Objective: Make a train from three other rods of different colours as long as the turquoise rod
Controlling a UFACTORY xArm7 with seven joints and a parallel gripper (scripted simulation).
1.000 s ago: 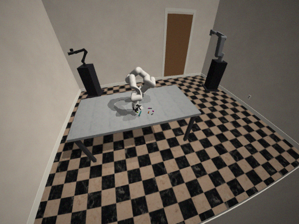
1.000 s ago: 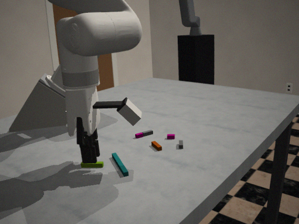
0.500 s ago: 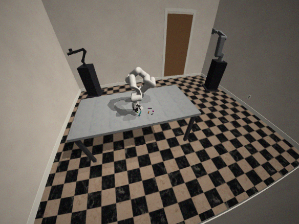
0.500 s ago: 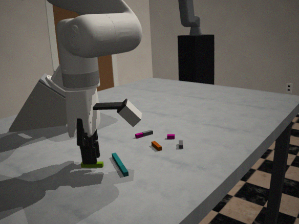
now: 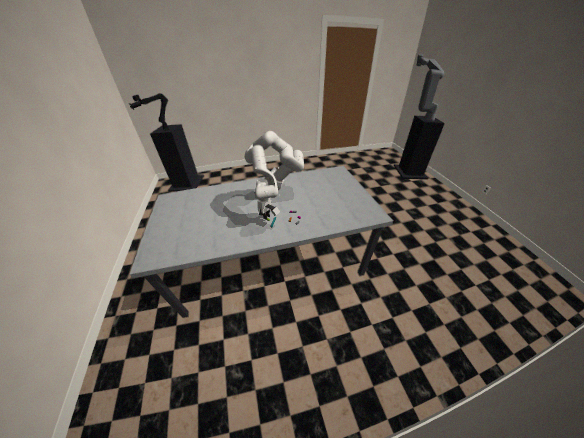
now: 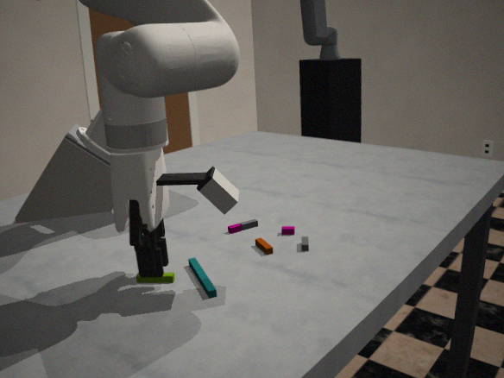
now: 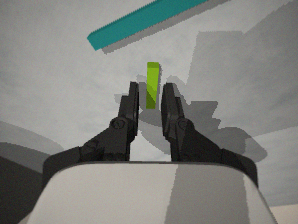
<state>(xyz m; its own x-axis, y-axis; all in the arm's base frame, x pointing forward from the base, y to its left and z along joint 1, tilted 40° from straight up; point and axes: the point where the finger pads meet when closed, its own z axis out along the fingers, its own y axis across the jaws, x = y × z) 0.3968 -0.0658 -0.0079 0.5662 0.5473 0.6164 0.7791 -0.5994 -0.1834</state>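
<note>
while the gripper straddles the lime rod, no lettering seems legible

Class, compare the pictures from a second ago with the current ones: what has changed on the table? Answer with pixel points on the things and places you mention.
Nothing visibly changed. The lime rod (image 6: 155,278) (image 7: 153,82) lies flat at the gripper (image 6: 151,274) (image 7: 150,94), and the turquoise rod (image 6: 202,277) (image 7: 145,22) and the orange, magenta and grey rods stayed where they were.
</note>
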